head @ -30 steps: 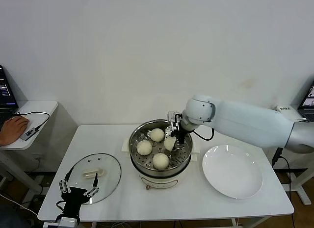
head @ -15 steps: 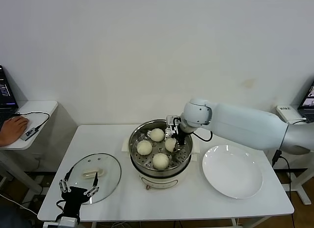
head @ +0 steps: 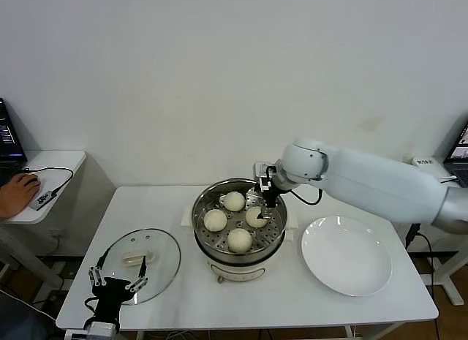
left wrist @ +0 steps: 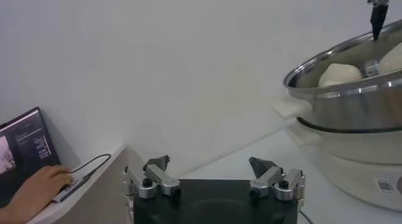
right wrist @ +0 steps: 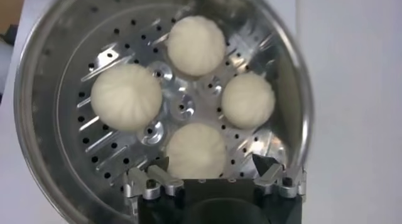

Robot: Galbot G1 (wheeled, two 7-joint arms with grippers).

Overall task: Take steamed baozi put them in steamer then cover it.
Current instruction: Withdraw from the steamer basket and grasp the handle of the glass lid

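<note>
Head view shows four buns [head: 256, 217] in the steamer [head: 239, 254], right gripper [head: 265, 195] spread empty above, while the lid [head: 143, 255] lies beside the open left gripper [head: 117, 276], the nearer arm.

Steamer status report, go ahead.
Right end effector open above steamer, empty. Four baozi on tray. Cover off, on table by open left end effector. Nothing blocking.

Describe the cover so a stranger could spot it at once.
On the white table, look to the robot's left of the steel steamer. The cover lies flat there: a round clear glass disc with a cream handle, unlike the solid white plate on the steamer's other side.
</note>
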